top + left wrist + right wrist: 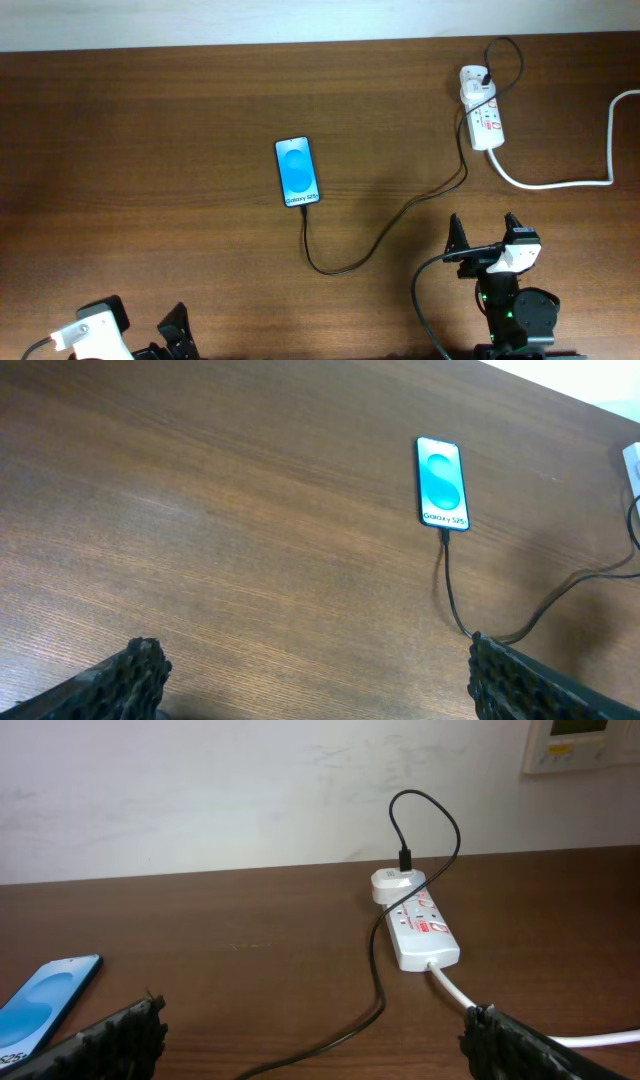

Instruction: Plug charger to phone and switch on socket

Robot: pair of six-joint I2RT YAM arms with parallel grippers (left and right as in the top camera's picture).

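The small white oblong plastic power strip (486, 120) lies at twelve o'clock from the nearer right gripper (484, 228) (jaws spread, empty), long axis roughly twelve-to-six.

Dark wood-grain table (150, 150), scuffed white wall (200, 790) behind, pale wall panel (580, 745)

Shows brown wood grain on the table (150, 140), smooth with a soft sheen. Shows glossy glass on the phone (297, 171), smooth white plastic on the socket (485, 118), matt black sheathing on the charger (448, 575). Shows coarse, ridged, matt black pads (525, 682) on the left gripper (312, 682).
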